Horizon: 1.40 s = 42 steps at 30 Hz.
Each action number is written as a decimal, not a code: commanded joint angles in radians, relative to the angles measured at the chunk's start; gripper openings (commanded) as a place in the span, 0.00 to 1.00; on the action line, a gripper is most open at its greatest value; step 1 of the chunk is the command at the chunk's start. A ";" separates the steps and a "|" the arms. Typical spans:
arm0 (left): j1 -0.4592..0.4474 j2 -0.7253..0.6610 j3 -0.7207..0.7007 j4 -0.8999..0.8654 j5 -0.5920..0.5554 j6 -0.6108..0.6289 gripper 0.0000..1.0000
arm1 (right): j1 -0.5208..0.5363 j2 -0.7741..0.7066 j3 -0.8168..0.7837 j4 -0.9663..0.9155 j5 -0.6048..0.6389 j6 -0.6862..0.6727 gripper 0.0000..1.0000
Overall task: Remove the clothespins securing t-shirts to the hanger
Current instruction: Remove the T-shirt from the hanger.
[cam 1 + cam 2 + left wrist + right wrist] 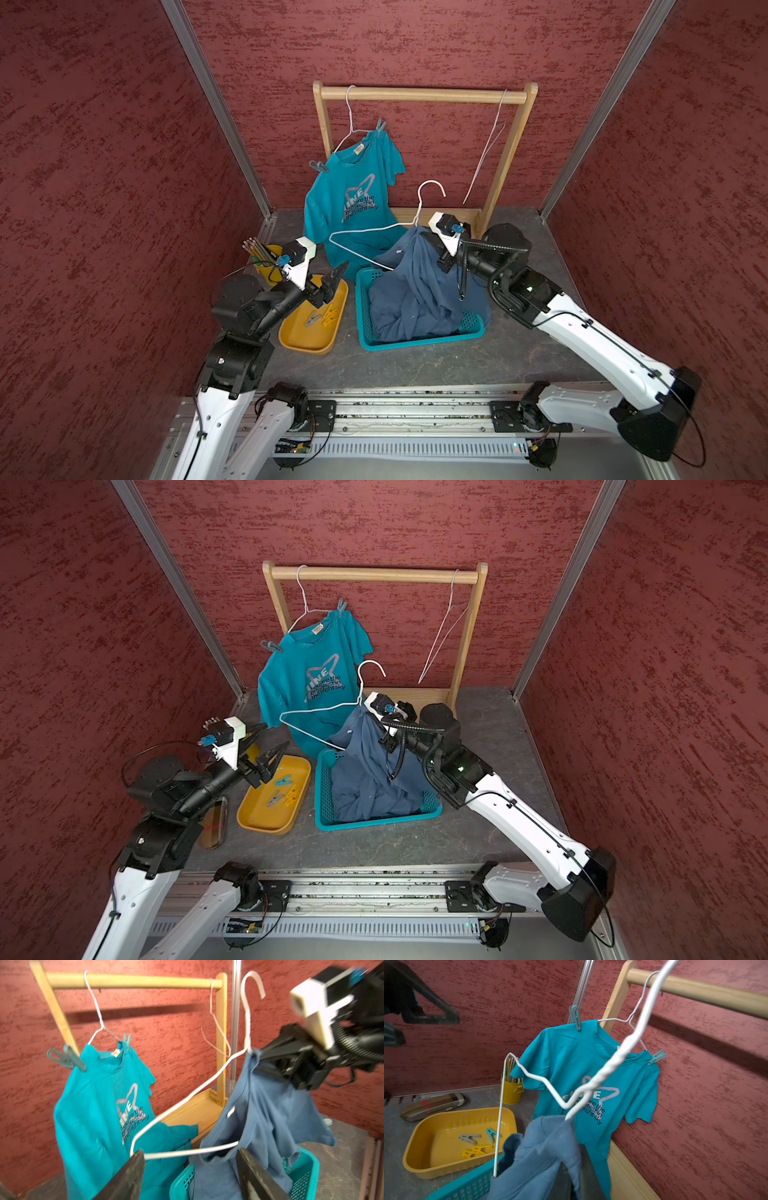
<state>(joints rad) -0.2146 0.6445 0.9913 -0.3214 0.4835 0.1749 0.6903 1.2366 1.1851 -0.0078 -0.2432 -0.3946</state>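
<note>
white arms (590, 332) rise from the near edge. behind them a wooden rack (419, 94) stands at the back wall, a teal shirt (332, 216) hanging from its hanger (102, 1028) with two pins (318, 166) clipped at the shoulders. the blue shirt (415, 282) sags into the basket (415, 340), its collar pinched in the right gripper (260, 1054) where a white hanger (247, 1028) meets it at the neck. the left gripper (276, 737) hangs spread above the far end of the tray (305, 348), holding nothing. four pins (469, 1138) lie loose in that tray: two yellow, one grey, one teal.
</note>
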 commanded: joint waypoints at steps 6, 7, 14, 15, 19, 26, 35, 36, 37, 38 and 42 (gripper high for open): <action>-0.059 0.185 0.054 0.123 0.209 -0.026 0.72 | 0.002 0.091 -0.003 0.083 -0.217 -0.033 0.00; -0.068 0.206 0.065 0.124 0.222 -0.032 0.72 | 0.003 0.094 -0.008 0.087 -0.219 -0.035 0.00; -0.090 0.351 0.120 0.162 0.342 -0.167 0.65 | 0.005 0.090 -0.068 0.126 -0.189 -0.076 0.00; -0.090 0.373 0.125 0.174 0.362 -0.188 0.64 | 0.006 0.093 -0.068 0.128 -0.188 -0.076 0.00; -0.095 0.422 0.126 0.238 0.377 -0.252 0.60 | 0.018 0.102 -0.061 0.134 -0.196 -0.084 0.00; -0.102 0.474 0.136 0.257 0.360 -0.270 0.53 | 0.053 0.116 -0.044 0.103 -0.188 -0.107 0.00; -0.128 0.480 0.107 0.262 0.406 -0.253 0.35 | 0.077 0.141 -0.010 0.073 -0.177 -0.121 0.00; -0.129 0.479 0.106 0.254 0.406 -0.247 0.32 | 0.078 0.142 -0.010 0.075 -0.171 -0.121 0.00; -0.131 0.475 0.103 0.250 0.406 -0.243 0.30 | 0.078 0.140 -0.011 0.078 -0.168 -0.121 0.00; -0.131 0.472 0.099 0.247 0.404 -0.240 0.28 | 0.078 0.138 -0.013 0.083 -0.167 -0.121 0.00; -0.130 0.461 0.093 0.226 0.394 -0.223 0.12 | 0.080 0.131 -0.026 0.109 -0.162 -0.114 0.00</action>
<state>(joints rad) -0.3416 1.1275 1.0927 -0.0898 0.8646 -0.0662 0.7635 1.3804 1.1320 0.0570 -0.4145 -0.4988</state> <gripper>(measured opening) 0.167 0.085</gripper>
